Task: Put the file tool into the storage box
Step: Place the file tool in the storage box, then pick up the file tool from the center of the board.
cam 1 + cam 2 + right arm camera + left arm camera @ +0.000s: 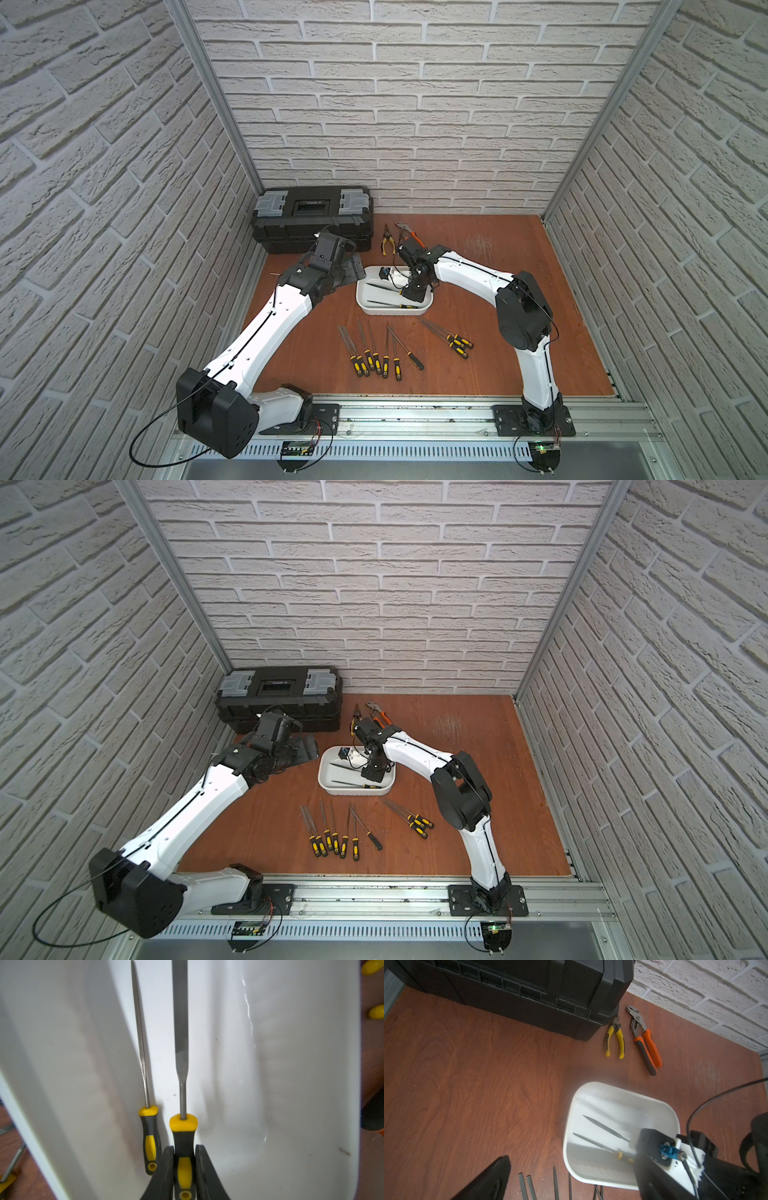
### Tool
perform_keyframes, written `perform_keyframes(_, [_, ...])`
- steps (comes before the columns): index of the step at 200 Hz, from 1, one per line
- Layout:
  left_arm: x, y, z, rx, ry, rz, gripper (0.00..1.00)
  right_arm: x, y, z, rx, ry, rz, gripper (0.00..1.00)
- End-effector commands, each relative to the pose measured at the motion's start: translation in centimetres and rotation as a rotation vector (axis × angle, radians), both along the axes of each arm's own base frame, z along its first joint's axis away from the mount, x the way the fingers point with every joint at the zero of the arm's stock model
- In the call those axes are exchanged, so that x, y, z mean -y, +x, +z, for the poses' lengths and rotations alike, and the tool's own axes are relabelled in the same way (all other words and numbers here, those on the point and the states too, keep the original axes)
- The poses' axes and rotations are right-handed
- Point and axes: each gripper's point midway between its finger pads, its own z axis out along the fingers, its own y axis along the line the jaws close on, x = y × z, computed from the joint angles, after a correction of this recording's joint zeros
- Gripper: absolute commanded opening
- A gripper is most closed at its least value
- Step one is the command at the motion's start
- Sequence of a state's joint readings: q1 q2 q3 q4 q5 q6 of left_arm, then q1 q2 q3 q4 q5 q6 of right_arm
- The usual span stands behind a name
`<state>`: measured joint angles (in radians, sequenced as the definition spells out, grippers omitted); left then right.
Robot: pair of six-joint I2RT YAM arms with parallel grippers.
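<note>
Placing looks the step in hand: the right gripper [184,1148] clamps the file tool [181,1022] by its handle inside the storage box [291,1064], beside a thinner file [141,1043]. Next, parting the jaws should release it. The left gripper [353,268], outside the box, is open.

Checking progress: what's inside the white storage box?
Two files: a thin file lying loose, a flat file gripped by its handle in the right tool. The tool hides the storage box floor beneath it.

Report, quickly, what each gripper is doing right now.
Left gripper: open, holding nothing.
Right gripper: shut on the flat file by its handle, inside the white storage box.
</note>
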<state>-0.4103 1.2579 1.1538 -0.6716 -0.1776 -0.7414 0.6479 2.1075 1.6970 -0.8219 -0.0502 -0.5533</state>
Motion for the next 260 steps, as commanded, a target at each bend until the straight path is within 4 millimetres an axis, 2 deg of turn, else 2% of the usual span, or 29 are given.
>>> perform_keyframes(1, [0.3,0.9,0.8,0.026,0.001,-0.015,0.98,-0.6,-0.7,0.0,-0.005,0.019,0.012,0.09])
perform_keyframes(42, [0.4,1.3,0.4,0.019,0.011,-0.022,0.98,-0.6,-1.4,-0.7,-0.017,0.003,0.012,0.16])
perform_keyframes(70, [0.3,1.0,-0.1,0.003,0.012,-0.024,0.98,-0.5,-1.7,-0.9,-0.027,-0.004,-0.016,0.34])
perform_keyframes(91, [0.2,0.6,-0.1,-0.001,0.008,-0.024,0.98,-0.4,-1.2,-0.2,-0.006,0.000,-0.046,0.45])
perform_keyframes(112, [0.9,-0.2,0.2,-0.003,-0.012,-0.083,0.98,-0.4,-0.2,1.6,0.040,0.012,-0.102,0.49])
perform_keyframes(141, [1.9,-2.4,0.0,-0.033,-0.029,-0.181,0.98,-0.7,0.8,6.0,0.081,0.123,-0.218,0.49])
perform_keyframes(146, [2.2,-2.8,0.0,-0.038,-0.033,-0.199,0.98,-0.8,0.9,6.2,0.080,0.139,-0.238,0.49])
perform_keyframes(148, [2.3,-3.0,0.0,-0.040,-0.036,-0.208,0.98,-0.7,0.9,7.4,0.096,0.159,-0.248,0.50])
perform_keyframes(151, [2.5,-3.2,-0.1,-0.043,-0.037,-0.218,0.98,-0.6,0.9,8.1,0.107,0.176,-0.263,0.50])
perform_keyframes(171, [3.7,-5.2,-0.6,-0.073,-0.051,-0.272,0.98,0.4,0.7,10.4,0.141,0.225,-0.368,0.50])
perform_keyframes(193, [5.9,-7.4,-1.5,-0.115,-0.085,-0.350,0.98,2.1,-0.3,12.4,0.159,0.260,-0.490,0.50])
perform_keyframes(219, [7.7,-10.1,-3.6,-0.192,-0.080,-0.421,0.98,3.7,-2.9,13.8,0.128,0.334,-0.617,0.50])
perform_keyframes(241, [7.8,-11.8,-5.9,-0.251,-0.051,-0.417,0.98,5.1,-5.7,13.6,0.063,0.387,-0.721,0.50])
perform_keyframes(260, [8.3,-12.5,-7.2,-0.265,-0.065,-0.419,0.98,6.5,-8.2,12.1,-0.004,0.397,-0.803,0.50])
